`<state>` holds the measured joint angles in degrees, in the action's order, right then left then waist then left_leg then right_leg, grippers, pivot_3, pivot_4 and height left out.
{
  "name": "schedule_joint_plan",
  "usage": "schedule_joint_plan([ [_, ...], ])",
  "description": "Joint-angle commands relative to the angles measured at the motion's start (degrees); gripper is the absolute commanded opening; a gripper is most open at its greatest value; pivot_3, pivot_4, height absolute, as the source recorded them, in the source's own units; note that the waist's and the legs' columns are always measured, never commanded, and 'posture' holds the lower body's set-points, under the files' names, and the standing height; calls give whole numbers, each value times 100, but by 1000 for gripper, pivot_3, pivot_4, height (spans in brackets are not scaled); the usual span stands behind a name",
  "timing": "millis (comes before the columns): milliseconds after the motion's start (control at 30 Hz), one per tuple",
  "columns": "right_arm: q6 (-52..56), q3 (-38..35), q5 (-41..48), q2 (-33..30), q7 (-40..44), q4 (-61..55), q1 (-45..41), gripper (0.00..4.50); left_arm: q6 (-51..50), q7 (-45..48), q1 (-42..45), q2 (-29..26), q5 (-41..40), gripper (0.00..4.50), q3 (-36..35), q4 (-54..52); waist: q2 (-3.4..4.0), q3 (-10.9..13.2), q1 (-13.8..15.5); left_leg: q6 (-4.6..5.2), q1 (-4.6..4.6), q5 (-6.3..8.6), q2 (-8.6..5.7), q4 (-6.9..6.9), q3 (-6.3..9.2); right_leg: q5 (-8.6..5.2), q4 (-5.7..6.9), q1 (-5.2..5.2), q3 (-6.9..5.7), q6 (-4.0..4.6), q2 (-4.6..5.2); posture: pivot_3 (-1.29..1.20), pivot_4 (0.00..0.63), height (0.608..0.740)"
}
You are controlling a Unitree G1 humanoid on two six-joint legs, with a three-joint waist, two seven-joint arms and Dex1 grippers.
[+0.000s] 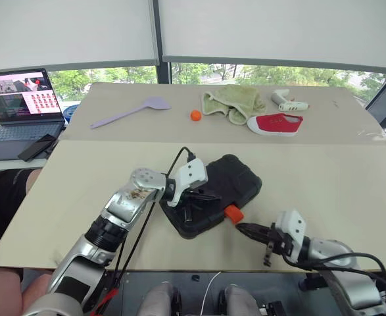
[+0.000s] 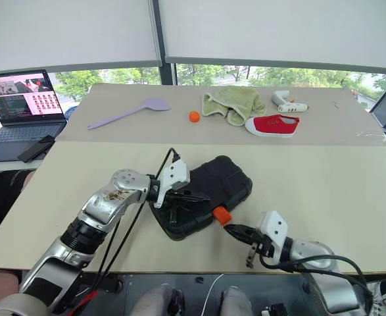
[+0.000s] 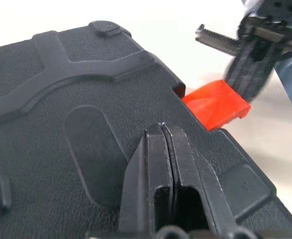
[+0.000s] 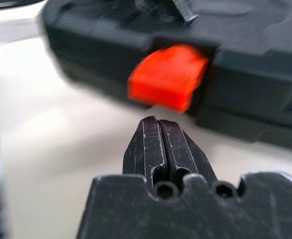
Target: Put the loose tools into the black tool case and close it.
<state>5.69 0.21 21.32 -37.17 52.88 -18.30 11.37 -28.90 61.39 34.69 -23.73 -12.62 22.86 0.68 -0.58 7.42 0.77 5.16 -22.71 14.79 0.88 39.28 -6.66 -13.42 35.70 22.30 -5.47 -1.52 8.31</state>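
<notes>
One black tool case (image 1: pixel 229 181), lid down, one orange latch (image 1: pixel 233 213); both hands (image 1: pixel 191 205) (image 1: pixel 245 230) pinched shut, empty.

Showing matte black on the tool case (image 1: pixel 225 184), bright orange on its latch (image 1: pixel 233 213); lilac on the spatula (image 1: pixel 130 112), red with white trim on the shoe (image 1: pixel 275 123).

Laptop (image 1: pixel 23 105) cut off at frame edge; case (image 1: pixel 235 174) contents hidden under closed lid.

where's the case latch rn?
The orange latch sticks out of the closed black tool case's near edge, just ahead of the shut right gripper.
</notes>
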Motion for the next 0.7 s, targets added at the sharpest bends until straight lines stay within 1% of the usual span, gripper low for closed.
schedule_joint_plan([
  [33, 211, -461, 485, -81, -45, -630, 13, 0, -407, -12, -369, -171, 291, 82, 354, 497, 0, -2, -6, -24, 0, 14, 0, -1, 0, 0, -1, -2, 1, 0, 0, 0, 150, 740],
  [167, 490, -541, 696, 2, -261, -832, -110, 0, -408, -35, -387, -135, 267, 82, 324, 505, -1, -3, -4, -25, 1, 14, 1, -1, 1, -1, -1, -1, -1, -1, -1, 0, 150, 740],
  [300, 311, -141, 224, 44, -185, -410, -372, 0, -430, -19, -425, -170, 268, 82, 342, 469, -2, -4, -2, -25, 3, 14, 0, -1, 2, -3, -8, 4, -6, -5, -2, 0, 150, 740],
  [400, 270, 73, 61, 99, -146, -194, -513, 0, -436, -11, -405, -204, 274, 82, 319, 481, 0, -4, 0, -26, 18, 15, 0, -17, 3, -17, -29, 1, -10, -26, -4, 0, 150, 740],
  [533, 62, 275, -168, 206, -105, 71, -647, 0, -450, -29, -391, -233, 279, 82, 283, 477, 2, -6, -4, -26, 24, 15, 0, -30, 0, -2, -46, -5, -8, -3, -6, 0, 150, 740],
  [700, -297, 371, -414, 375, -99, 438, -837, 0, -489, -67, -416, -239, 262, 82, 258, 431, 1, -6, -9, -27, 27, 15, 1, -32, 0, -2, -47, -5, -8, -4, -8, 0, 150, 740],
])
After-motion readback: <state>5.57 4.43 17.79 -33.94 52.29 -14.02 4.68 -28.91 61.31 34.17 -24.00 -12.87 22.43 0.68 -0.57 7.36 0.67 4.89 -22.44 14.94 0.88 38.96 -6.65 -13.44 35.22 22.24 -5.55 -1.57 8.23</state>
